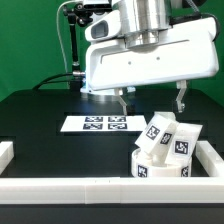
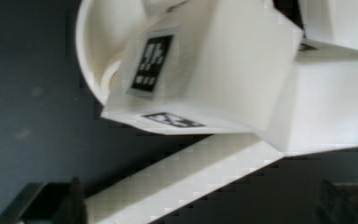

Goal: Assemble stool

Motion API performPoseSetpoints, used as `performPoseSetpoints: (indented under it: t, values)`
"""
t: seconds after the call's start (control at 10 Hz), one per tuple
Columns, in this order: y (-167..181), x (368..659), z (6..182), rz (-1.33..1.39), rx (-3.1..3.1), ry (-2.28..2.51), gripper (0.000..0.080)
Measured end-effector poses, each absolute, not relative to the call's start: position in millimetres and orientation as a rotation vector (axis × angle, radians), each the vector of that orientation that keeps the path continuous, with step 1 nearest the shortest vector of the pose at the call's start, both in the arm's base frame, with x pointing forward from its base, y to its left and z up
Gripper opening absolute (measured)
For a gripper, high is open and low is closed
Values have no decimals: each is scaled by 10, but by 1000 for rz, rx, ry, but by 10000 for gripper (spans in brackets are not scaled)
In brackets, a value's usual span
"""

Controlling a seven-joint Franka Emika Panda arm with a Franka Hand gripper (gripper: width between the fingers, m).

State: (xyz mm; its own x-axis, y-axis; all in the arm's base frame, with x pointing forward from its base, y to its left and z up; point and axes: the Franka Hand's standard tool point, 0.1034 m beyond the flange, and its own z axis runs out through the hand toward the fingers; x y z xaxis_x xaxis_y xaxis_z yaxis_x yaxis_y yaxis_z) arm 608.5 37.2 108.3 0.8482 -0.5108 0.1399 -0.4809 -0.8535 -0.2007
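White, tag-marked stool parts (image 1: pixel 165 150)

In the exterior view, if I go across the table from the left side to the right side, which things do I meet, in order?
The left border rail → marker board → round seat with legs heaped on it → right border rail.

The round seat (image 1: pixel 165 172) and the blocky legs (image 1: pixel 186 140) are white, each bearing black-and-white square tags (image 1: pixel 181 150) (the wrist view shows one as black marks on white). The tabletop (image 1: pixel 40 125) is black. The marker board (image 1: pixel 105 116) is white with black tag patterns, and the border rails (image 1: pixel 80 190) are plain white.
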Motion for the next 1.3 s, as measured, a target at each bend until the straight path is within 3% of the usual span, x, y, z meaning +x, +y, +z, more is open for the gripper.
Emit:
performPoseSetpoints:
  t: [0.7, 1.3]
  values:
    - [420, 6059, 1058, -181, -2521, 1467, 649]
    - [483, 5912, 895, -147, -2547, 1453, 649]
